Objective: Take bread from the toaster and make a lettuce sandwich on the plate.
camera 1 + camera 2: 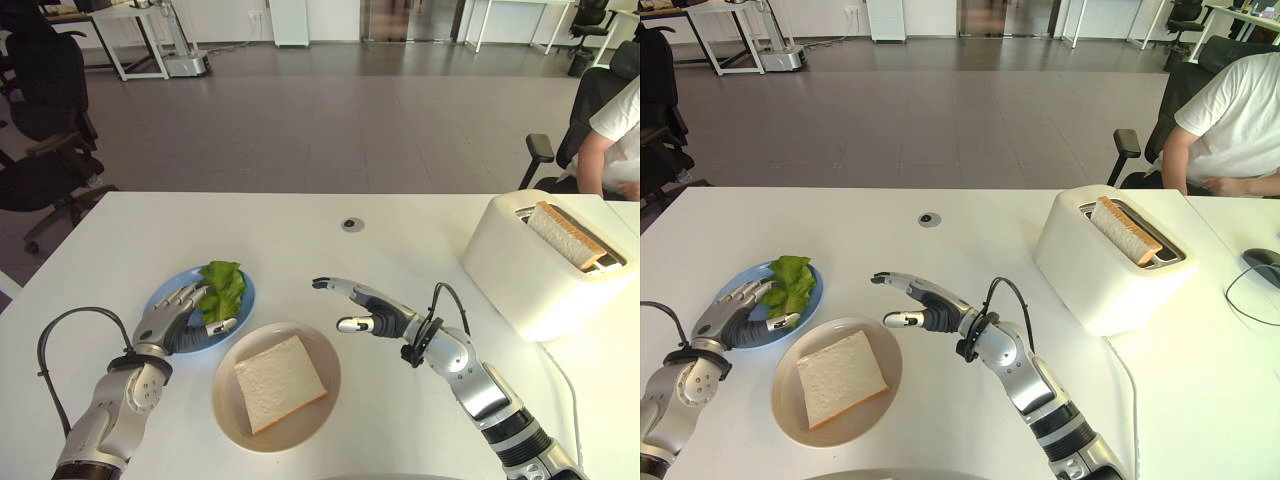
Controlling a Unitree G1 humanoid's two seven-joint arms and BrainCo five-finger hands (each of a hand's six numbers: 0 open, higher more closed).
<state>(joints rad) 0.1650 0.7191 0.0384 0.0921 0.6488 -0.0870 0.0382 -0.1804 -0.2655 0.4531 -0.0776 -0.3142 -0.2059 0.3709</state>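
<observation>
Left eye view: the left hand [180, 318] lies over the blue plate [250, 298], its fingers nearly straight and loosely spread, pinching nothing. The lettuce [224, 288] sits just past the fingertips, above the thumb tip; I cannot tell whether they touch it. The right hand [365, 305] hangs over the table [400, 240], fingers stretched out and parted with the thumb below them, holding nothing. The plate [225, 397] lies just below and left of those fingertips, with the bread [278, 385] flat on it.

Right eye view: the toaster [1090, 275] stands well apart from the right fingertips, off on the wrist side, with a slice [1127, 232] sticking up out of its slot. The plate lies between the two thumbs, on the side nearer the robot. The lettuce rests on the blue plate's far part, just beyond the left fingertips.
</observation>
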